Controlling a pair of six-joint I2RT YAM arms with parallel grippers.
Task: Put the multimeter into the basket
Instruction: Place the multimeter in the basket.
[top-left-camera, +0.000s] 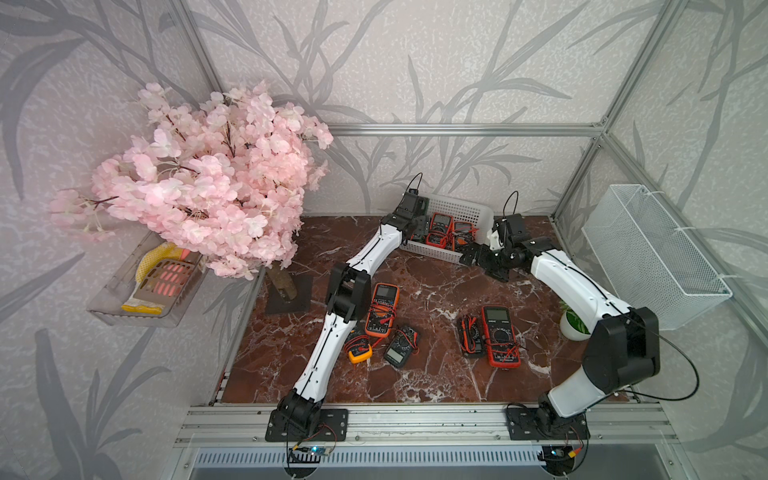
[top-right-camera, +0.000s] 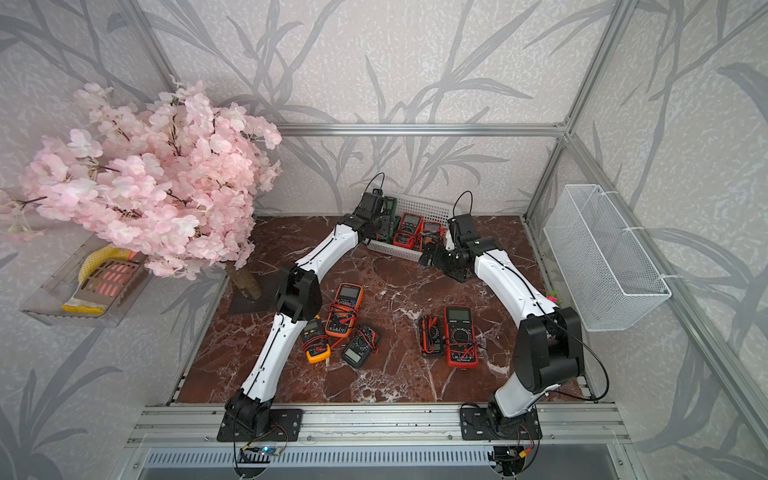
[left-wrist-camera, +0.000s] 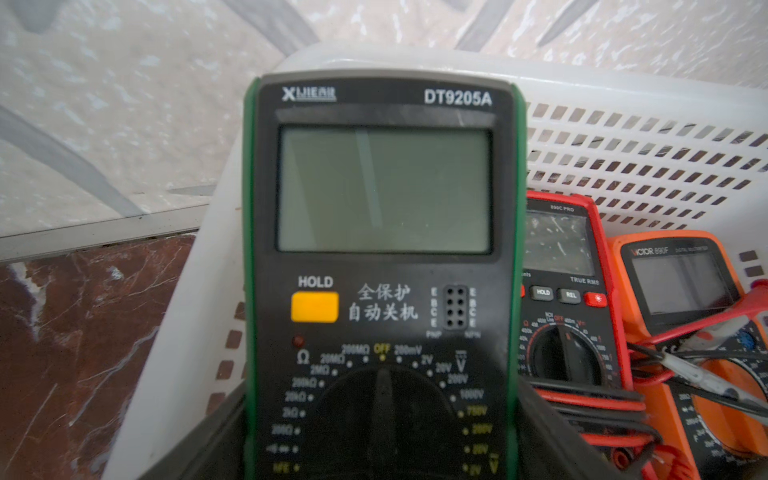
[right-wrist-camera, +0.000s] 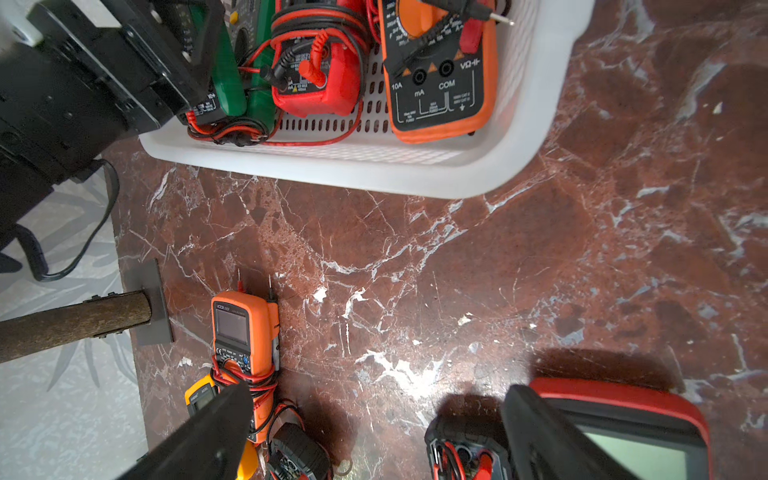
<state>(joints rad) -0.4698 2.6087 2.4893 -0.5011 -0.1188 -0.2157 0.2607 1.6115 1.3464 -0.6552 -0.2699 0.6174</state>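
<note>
Left gripper (left-wrist-camera: 382, 440) clamps green-cased black multimeter (left-wrist-camera: 382, 187) marked DT9205A, apparently over white perforated plastic basket (left-wrist-camera: 623, 93); right gripper (right-wrist-camera: 374, 415) spread wide, empty

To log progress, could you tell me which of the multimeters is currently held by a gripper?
The green-cased multimeter marked DT9205A, clamped in the left gripper at the basket; the other multimeters all lie ungripped.

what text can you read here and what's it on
"DT9205A", "HOLD", "OFF", "全保护 自动关机": green multimeter
"890C PRO", "TRUE RMS", "HOLD", "REL": red multimeter in the basket
"VICTOR 890F", "10A", "mA", "COM": orange multimeter beside it
Remaining dial marks, and loose meters on the table: too small or blurred.
</note>
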